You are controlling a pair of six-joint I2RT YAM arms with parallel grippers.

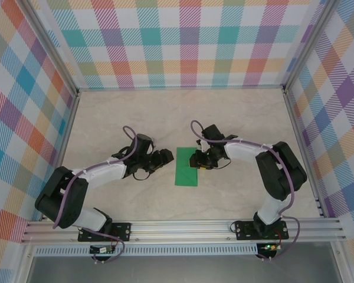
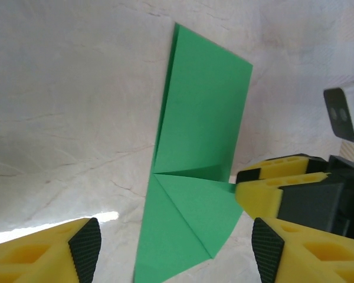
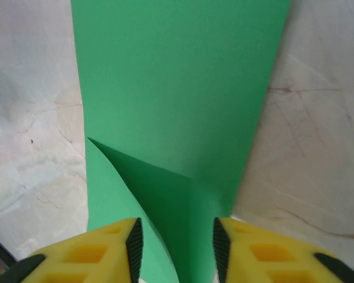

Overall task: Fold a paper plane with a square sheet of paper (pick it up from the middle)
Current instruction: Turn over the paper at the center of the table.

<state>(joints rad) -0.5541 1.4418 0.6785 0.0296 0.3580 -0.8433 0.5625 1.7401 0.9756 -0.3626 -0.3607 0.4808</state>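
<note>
Plaid walls (image 1: 189, 41) ring the scene on three sides, well clear of the green paper sheet (image 1: 186, 172). The sheet lies flat on the pale marbled table (image 1: 135, 118), roughly midway between the two arms. In the overhead view it shows as a narrow upright rectangle.

The left arm (image 1: 100, 174) reaches in from the sheet's left, and the right arm (image 1: 271, 162) bends in from its right. Both wrists are low and point at the paper.

Close in on the sheet. The left wrist camera shows it doubled lengthwise, with a layered edge down its long side. Across its near part run the open edge of a lifted flap and a diagonal crease that mark out a triangle.

The left gripper (image 1: 168, 157) sits just beside the sheet's left edge, clear of it. Its jaws are wide apart, and in its own camera its black pads (image 2: 87, 243) stand either side of the paper's near end without touching it.

The right gripper (image 1: 194, 160) is over the sheet's right edge. From the left wrist camera, one of its yellow fingers (image 2: 262, 190) meets a corner of the paper. From its own camera its jaws stand partly apart, with a raised green fold in the gap. Its pads (image 3: 135, 244) flank that fold, and whether they touch it I cannot tell.
</note>
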